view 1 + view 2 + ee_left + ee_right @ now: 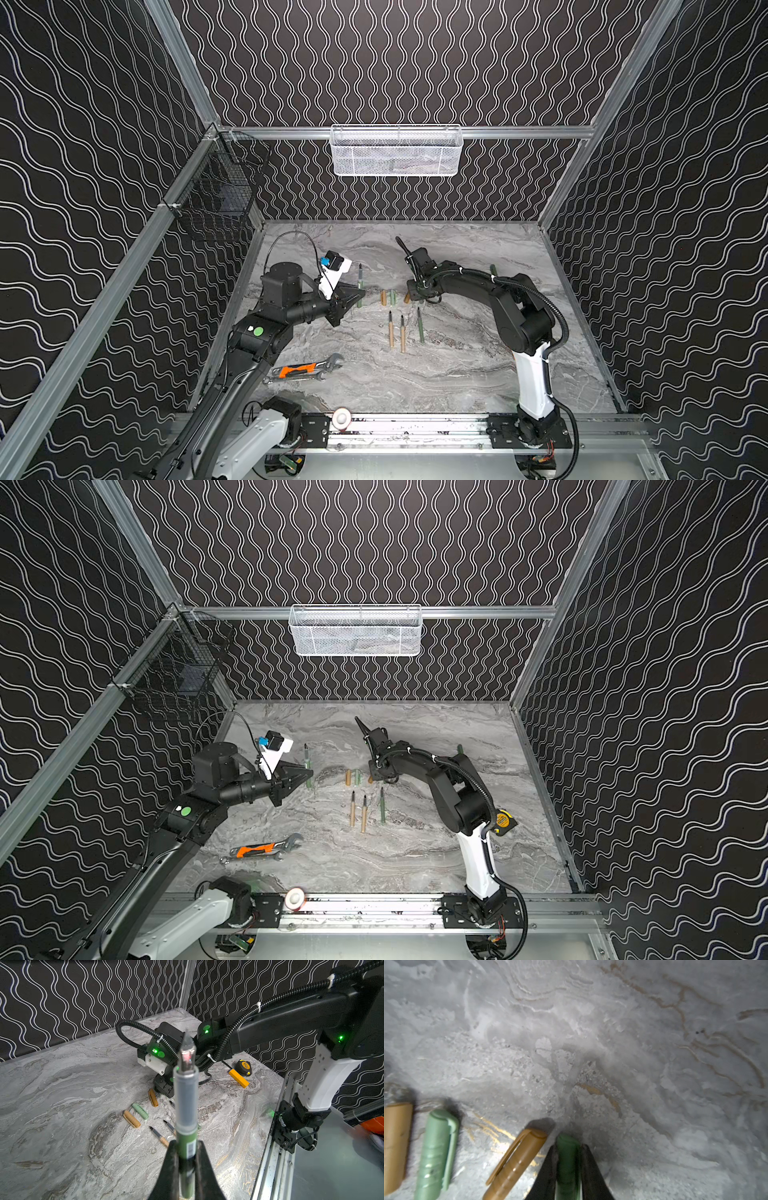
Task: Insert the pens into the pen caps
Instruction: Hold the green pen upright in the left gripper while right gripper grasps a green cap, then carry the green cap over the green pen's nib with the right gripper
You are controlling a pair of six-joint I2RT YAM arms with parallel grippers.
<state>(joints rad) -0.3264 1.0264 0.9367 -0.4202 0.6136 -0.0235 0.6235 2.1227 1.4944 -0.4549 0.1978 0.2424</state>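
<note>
We find the left hand (186, 1145) holding a green pen (185, 1105) upright. Rightward, the right hand (569, 1146) pinches a green cap (568, 1167) (lying flat).

Both arms, the left arm (299, 309) and the right arm (469, 282), are black with a white lower section (534, 382). A ribbed black hose (295, 991) runs along the right arm, fastened with white zip ties (258, 1004). A round green sticker (258, 331) marks a joint. The left gripper (187, 1144) has black tapered fingers (172, 1159).
</note>
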